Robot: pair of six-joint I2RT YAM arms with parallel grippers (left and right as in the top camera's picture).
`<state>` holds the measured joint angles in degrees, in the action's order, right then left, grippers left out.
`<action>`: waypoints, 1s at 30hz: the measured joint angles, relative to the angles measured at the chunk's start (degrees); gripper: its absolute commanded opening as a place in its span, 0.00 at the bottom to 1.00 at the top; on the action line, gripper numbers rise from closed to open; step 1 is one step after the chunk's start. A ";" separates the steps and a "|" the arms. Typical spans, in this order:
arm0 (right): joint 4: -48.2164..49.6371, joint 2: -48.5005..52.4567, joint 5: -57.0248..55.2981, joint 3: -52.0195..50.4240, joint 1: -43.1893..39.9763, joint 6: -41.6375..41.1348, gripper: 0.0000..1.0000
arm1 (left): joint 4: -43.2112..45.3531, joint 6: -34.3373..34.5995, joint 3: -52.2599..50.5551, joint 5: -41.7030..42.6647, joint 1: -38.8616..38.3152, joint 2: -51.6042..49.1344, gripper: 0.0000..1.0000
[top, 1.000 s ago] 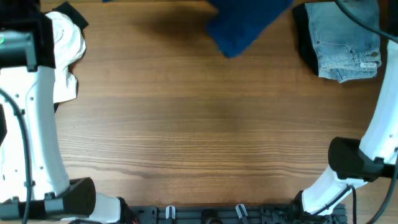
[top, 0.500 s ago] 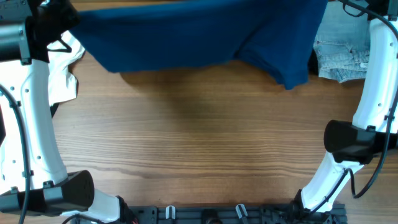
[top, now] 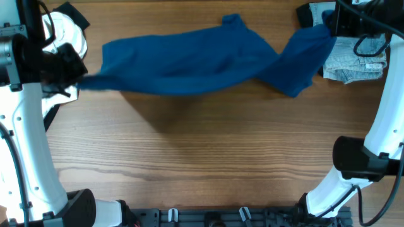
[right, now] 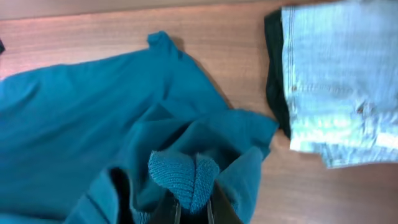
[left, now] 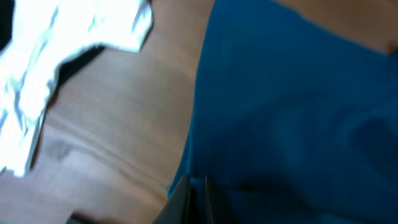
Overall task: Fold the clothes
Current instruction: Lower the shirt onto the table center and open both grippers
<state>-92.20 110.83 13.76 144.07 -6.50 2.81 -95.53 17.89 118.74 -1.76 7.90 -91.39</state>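
A blue shirt point(top: 189, 60) is stretched across the far half of the table, held at both ends and sagging in the middle. My left gripper point(top: 74, 74) is shut on its left edge; in the left wrist view the fingers point(left: 198, 196) pinch the blue cloth point(left: 298, 118). My right gripper point(top: 329, 25) is shut on the shirt's right end; in the right wrist view the jaws point(right: 189, 202) clamp a bunched fold of the shirt point(right: 93, 118).
Folded light-blue jeans point(top: 353, 53) on a dark garment lie at the far right, also in the right wrist view point(right: 339, 81). A white garment point(top: 66, 38) lies at the far left, also in the left wrist view point(left: 56, 56).
The blue shirt was swung from the far edge toward me and spread across the table. Both arms moved with it, right end near the jeans.
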 measured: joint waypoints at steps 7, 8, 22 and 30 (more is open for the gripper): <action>0.48 -2.49 0.20 -15.96 0.02 -3.06 0.04 | -0.66 2.82 -8.79 1.73 0.00 1.16 0.04; 0.26 -3.87 0.17 -19.37 0.02 -3.48 0.04 | -0.72 3.56 -11.37 1.77 0.00 1.92 0.04; 5.40 -23.67 -3.52 -58.60 0.02 -10.60 0.04 | -0.33 13.00 -42.66 2.34 0.00 20.70 0.04; 10.34 -23.63 -3.74 -72.59 0.02 -10.95 0.40 | 6.01 13.35 -58.40 8.02 0.00 20.31 0.04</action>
<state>-81.87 87.20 10.02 71.48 -6.48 -8.14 -89.52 31.24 60.34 6.26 7.90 -71.09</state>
